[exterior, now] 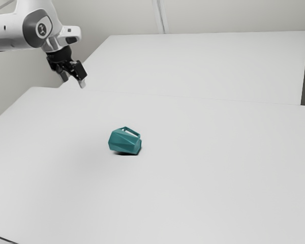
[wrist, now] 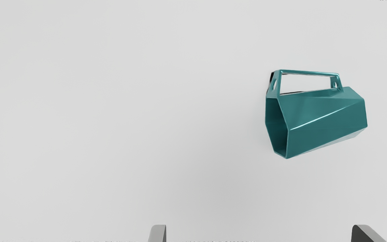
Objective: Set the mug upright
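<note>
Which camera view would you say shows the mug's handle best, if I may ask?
The wrist view: the handle stands out there as an angular loop, its opening and both joins to the mug plain. The exterior view also shows the loop, but small, on the upper side of the lying mug.

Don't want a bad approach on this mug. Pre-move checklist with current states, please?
1. Gripper open: ok, fingers wide apart.
2. Mug seen by wrist camera: ok, whole mug in view.
3. Mug upright: not ok, it lies on its side on the table.
4. Gripper at grasp height: not ok, it is raised, away from the mug.
5. Handle clear of the tabletop: ok, it is on the mug's upper side.
6. Mug empty: cannot tell, the inside is dark.
</note>
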Action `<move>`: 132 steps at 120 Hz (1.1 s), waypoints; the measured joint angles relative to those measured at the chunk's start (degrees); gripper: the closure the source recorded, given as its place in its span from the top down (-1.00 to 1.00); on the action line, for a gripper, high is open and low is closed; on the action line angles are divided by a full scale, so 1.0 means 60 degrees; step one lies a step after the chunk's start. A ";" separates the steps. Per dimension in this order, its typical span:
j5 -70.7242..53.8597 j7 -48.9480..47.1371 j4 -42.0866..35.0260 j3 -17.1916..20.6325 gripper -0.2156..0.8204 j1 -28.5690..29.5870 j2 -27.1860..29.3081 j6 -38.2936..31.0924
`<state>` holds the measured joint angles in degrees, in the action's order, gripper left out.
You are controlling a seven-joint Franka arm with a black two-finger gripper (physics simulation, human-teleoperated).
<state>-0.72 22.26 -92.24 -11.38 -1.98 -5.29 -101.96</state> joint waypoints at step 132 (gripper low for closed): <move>0.6668 0.1440 -0.2532 -0.0074 0.58 0.1277 -0.2156 -0.1505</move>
<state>39.29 30.90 -107.43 -11.82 5.68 -18.23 -110.99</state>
